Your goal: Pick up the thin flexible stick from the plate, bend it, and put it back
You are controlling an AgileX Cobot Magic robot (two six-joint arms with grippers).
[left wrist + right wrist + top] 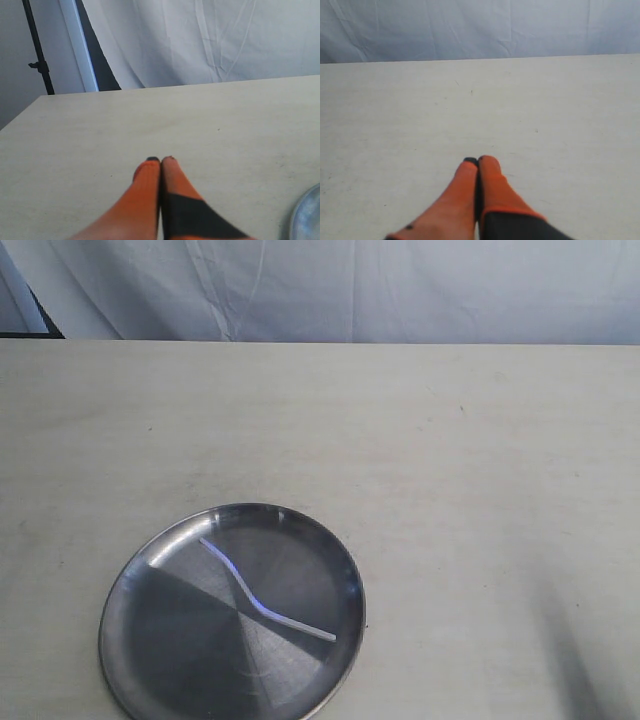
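Observation:
The plate [180,660], a round shiny steel dish with grey wedge reflections, lies on the pale table at the lower left of the exterior view. On it rests the thin flexible stick [262,605], translucent white and kinked in the middle, running from upper left to lower right. Neither arm shows in the exterior view. My left gripper [160,159] is shut, orange fingers pressed together with nothing between them, over bare table; a sliver of the plate's rim [305,217] shows at that view's edge. My right gripper [477,159] is shut and empty too, above bare table.
A wrinkled white cloth backdrop [350,290] hangs behind the table's far edge. A dark stand pole [37,50] rises beyond the table corner in the left wrist view. A soft shadow [585,660] falls on the table at the exterior view's lower right.

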